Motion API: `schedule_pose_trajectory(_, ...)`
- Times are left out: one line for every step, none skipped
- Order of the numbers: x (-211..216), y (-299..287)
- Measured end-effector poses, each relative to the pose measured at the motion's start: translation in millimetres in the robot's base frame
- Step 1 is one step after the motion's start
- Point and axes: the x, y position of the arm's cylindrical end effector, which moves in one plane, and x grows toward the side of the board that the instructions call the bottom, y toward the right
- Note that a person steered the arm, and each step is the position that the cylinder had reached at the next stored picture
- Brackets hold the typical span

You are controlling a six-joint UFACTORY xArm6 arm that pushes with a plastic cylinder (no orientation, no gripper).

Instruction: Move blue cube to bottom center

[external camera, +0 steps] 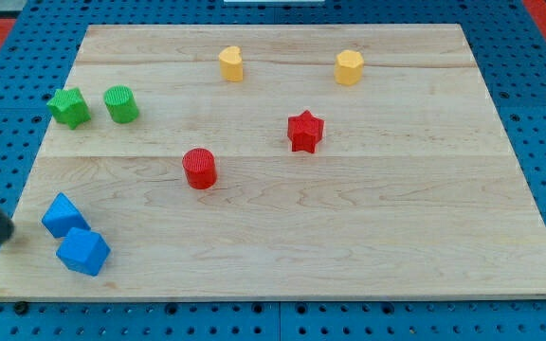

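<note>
Two blue blocks touch each other at the board's bottom left. The upper one looks like a blue triangular block (64, 216). The lower one is a blue cube. My dark rod comes in from the view's left edge. My tip (6, 235) is just off the board's left edge, a short way left of the blue cube and not touching it.
A green star (69, 107) and a green cylinder (121, 104) stand at the upper left. A red cylinder (199, 168) and a red star (304, 131) are near the middle. Two yellow blocks (231, 63) (350, 67) are at the top. The wooden board (349, 246) lies on a blue pegboard.
</note>
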Motion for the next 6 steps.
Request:
schedule_pose_trajectory(35.2,55.0)
schedule_pose_trajectory(36.1,75.1)
schedule_pose_trajectory(19.1,48.3)
schedule_pose_trajectory(1.3,82.7)
schedule_pose_trajectory(1.3,167.8)
schedule_pose_trajectory(1.0,219.4)
